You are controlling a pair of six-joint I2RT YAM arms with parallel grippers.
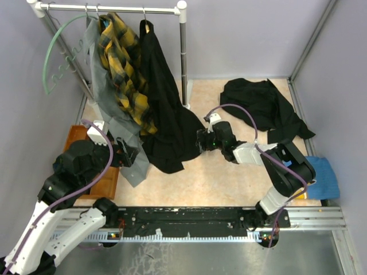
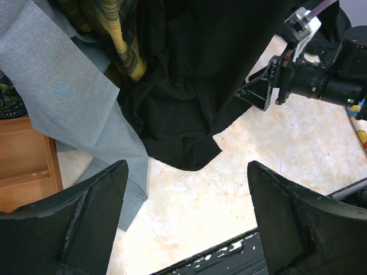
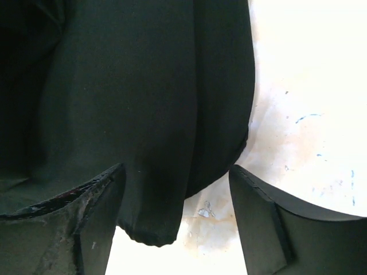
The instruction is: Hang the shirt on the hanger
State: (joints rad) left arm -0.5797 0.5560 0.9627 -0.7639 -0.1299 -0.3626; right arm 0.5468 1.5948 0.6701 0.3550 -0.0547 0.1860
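Note:
The black shirt (image 1: 163,114) hangs from the rack on the hanger (image 1: 147,24), of which only a yellowish top and the hook show; its hem drapes onto the table. My right gripper (image 1: 199,141) is at the shirt's right lower edge. Its jaws stand open around a hanging fold of the shirt (image 3: 155,143), which lies close to the left finger (image 3: 100,200). My left gripper (image 1: 129,154) is open and holds nothing, raised beside the grey shirt's hem. In the left wrist view the left gripper (image 2: 187,172) faces the shirt's bottom corner (image 2: 183,143).
A yellow-and-black plaid shirt (image 1: 123,63) and a grey shirt (image 1: 106,109) hang left of the black one. A pale green hanger (image 1: 57,51) hangs at the rail's (image 1: 114,8) left end. Another black garment (image 1: 264,106) lies back right. Wooden tray (image 1: 77,143) left, blue cloth (image 1: 324,177) right.

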